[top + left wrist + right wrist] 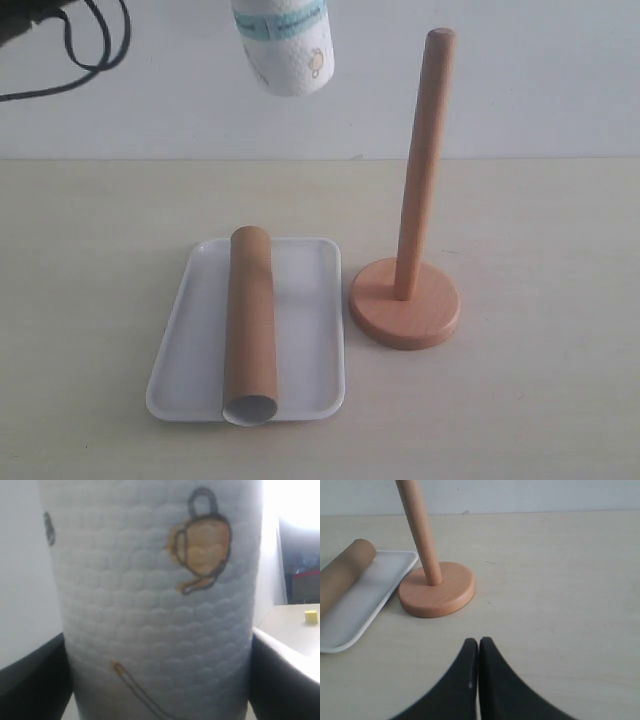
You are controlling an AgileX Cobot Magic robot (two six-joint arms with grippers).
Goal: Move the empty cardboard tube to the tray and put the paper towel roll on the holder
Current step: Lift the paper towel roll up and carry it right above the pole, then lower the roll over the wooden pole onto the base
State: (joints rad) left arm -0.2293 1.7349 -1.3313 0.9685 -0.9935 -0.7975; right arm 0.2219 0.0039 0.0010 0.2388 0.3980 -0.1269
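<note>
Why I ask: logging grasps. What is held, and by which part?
The paper towel roll, by its sides, in the left gripper; the right gripper holds nothing.

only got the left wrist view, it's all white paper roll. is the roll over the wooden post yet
Observer: No. In the exterior view the white embossed paper towel roll hangs in the air, left of the top of the reddish-brown wooden holder, not above it.
Operator: is the tube out of the way
Observer: Yes, the plain brown cardboard tube lies lengthwise in the flat white tray, beside the holder's base.
Operator: right arm doing anything
Observer: The right gripper is shut and empty, pointing toward the holder's base.
</note>
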